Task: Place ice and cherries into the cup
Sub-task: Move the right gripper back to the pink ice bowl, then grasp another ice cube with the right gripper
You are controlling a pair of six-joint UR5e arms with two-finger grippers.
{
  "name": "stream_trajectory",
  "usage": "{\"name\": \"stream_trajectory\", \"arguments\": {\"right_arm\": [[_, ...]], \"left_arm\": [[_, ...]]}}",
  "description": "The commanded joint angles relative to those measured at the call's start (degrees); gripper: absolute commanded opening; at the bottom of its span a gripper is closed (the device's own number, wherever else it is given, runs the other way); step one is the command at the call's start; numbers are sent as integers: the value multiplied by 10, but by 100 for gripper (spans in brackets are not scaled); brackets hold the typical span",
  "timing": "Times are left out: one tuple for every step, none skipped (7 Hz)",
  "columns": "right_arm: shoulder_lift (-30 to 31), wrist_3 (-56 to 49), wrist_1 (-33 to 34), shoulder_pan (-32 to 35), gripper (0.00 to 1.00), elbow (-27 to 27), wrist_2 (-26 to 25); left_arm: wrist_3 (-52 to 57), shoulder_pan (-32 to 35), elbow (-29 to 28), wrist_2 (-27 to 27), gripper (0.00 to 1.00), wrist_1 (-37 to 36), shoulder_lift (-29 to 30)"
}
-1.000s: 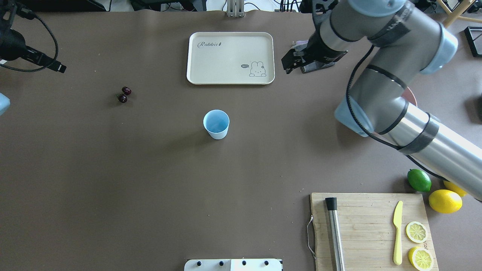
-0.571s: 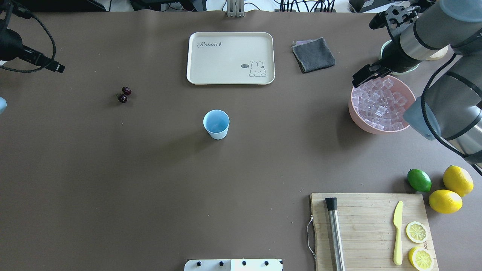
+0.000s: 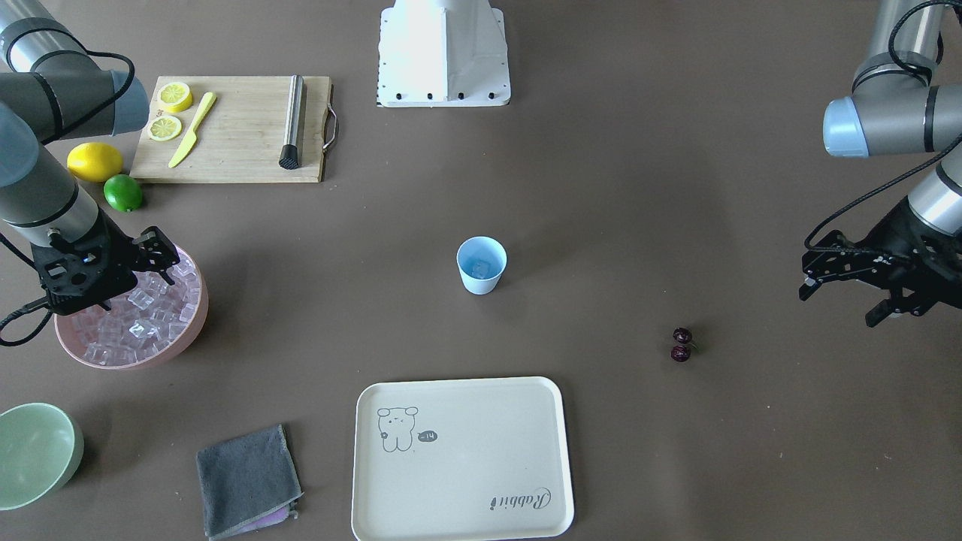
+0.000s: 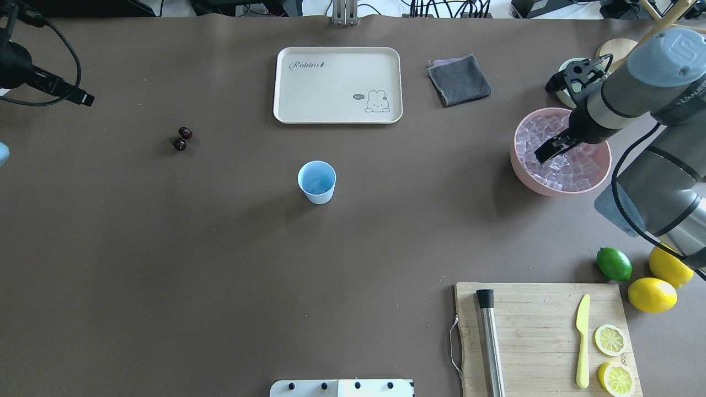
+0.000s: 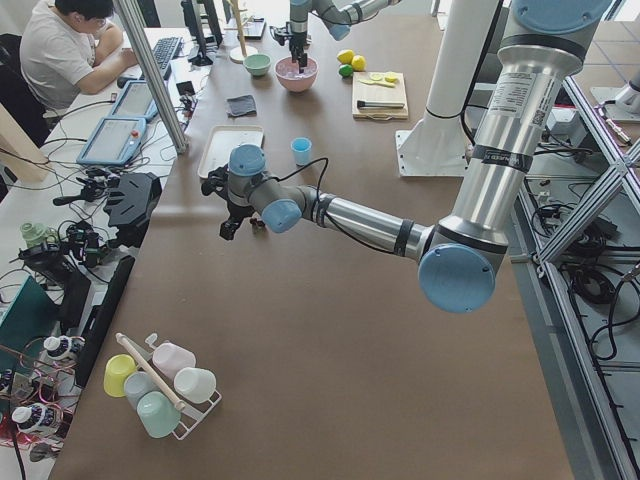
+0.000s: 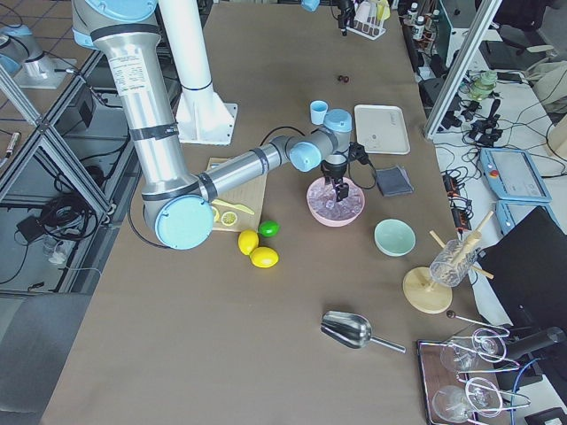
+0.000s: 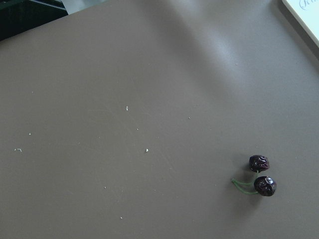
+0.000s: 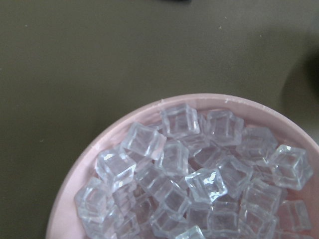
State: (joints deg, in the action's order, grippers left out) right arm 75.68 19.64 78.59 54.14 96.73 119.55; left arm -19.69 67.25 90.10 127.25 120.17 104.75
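Note:
The pale blue cup (image 4: 316, 182) stands upright mid-table and holds one ice cube (image 3: 481, 267). The cherries (image 4: 182, 138) lie on the table to its left and also show in the left wrist view (image 7: 261, 175). My right gripper (image 4: 546, 153) is open, with its fingers down over the heap of ice (image 4: 568, 162) in the pink bowl (image 4: 529, 182). The right wrist view shows the ice (image 8: 199, 184) close below. My left gripper (image 3: 838, 304) is open and empty, hovering off to the side of the cherries (image 3: 682, 345).
A cream tray (image 4: 337, 84) and a grey cloth (image 4: 459, 80) lie at the far side. A mint-green bowl (image 3: 34, 451) stands beyond the pink bowl. A cutting board (image 4: 543, 336) with a knife, lemon slices and a metal rod, a lime (image 4: 614, 264) and lemons are near right.
My right arm has swung from beside the tray and cloth over to the pink bowl and lowered its gripper onto the ice. The left arm, cup and cherries have not moved.

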Motion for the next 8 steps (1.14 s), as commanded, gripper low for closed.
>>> {"name": "stream_trajectory", "arguments": {"right_arm": [[2, -10, -52, -2, 89, -43, 2], [3, -9, -53, -1, 89, -48, 1], [7, -8, -52, -1, 89, -45, 0], [16, -9, -54, 0, 82, -41, 2], [18, -9, -54, -1, 64, -38, 2], [20, -7, -54, -3, 41, -31, 2], [18, -5, -54, -4, 28, -30, 2], [13, -4, -54, -4, 11, -30, 1]], "left_arm": [[0, 2, 19, -2, 97, 2, -19], [0, 2, 23, -2, 97, 1, -21], [-1, 3, 25, -2, 97, 1, -21], [-1, 4, 31, -2, 97, 0, -22], [-1, 7, 32, -1, 97, 0, -25], [0, 7, 32, -1, 97, 0, -28], [0, 7, 32, -1, 97, 0, -28], [-1, 7, 32, -2, 97, 0, -28]]}}
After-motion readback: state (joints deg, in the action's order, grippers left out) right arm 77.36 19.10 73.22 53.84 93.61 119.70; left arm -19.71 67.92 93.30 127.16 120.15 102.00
